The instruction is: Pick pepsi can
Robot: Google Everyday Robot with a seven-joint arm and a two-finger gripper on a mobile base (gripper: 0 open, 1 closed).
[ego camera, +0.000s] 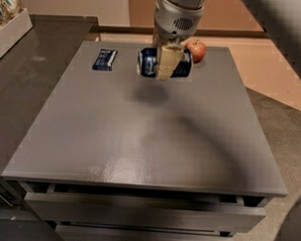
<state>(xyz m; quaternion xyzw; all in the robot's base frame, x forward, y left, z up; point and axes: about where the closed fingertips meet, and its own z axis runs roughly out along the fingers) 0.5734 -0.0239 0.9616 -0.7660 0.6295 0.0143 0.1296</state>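
The gripper (pixel 167 67) has its fingers (pixel 170 56) clamped on the sideways pepsi can (pixel 148 62) between them, worktop (pixel 140 142) below. The can's smooth wall could slip free and drop.

A: Surface?
B: Grey table top (pixel 140 142), matte, with drawer fronts (pixel 142 214) under the near edge.
A: Lying on it?
B: A flat dark blue packet (pixel 104 60) lay near the far left corner. A red apple (pixel 196 48) sat at the far edge, right of centre. The two were well apart.
A: Gripper?
B: The gripper (pixel 165 71) hung over the far middle, clamped on the pepsi can (pixel 148 62), which was clear of the top. Its shadow (pixel 151 93) fell on the bare grey.
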